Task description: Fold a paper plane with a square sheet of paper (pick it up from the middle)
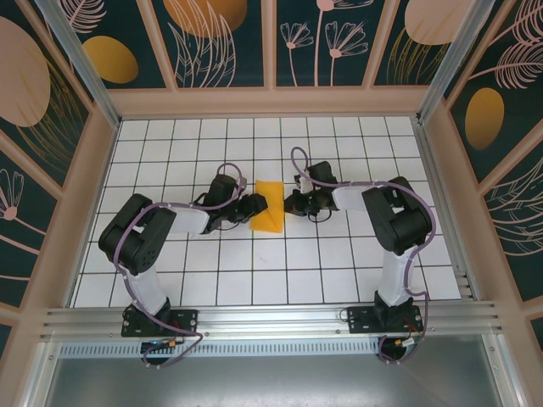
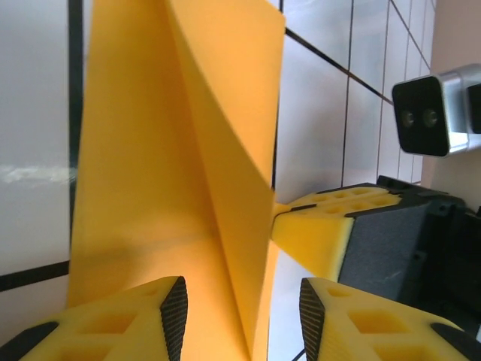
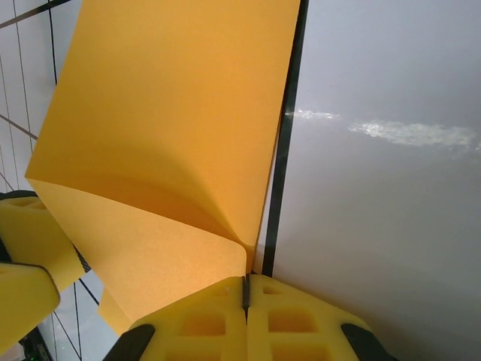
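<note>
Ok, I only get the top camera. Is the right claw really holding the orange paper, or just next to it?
Observer: Holding it. On the right wrist camera the right gripper is shut, pinching an edge of the orange paper.
Operator: And the left claw?
Observer: The left gripper is open. Its fingers sit apart, and the paper passes through the gap unsqueezed.
Operator: Is the paper lying flat?
Observer: No. On the left wrist camera one flap lifts up along a long slanted crease.
</note>
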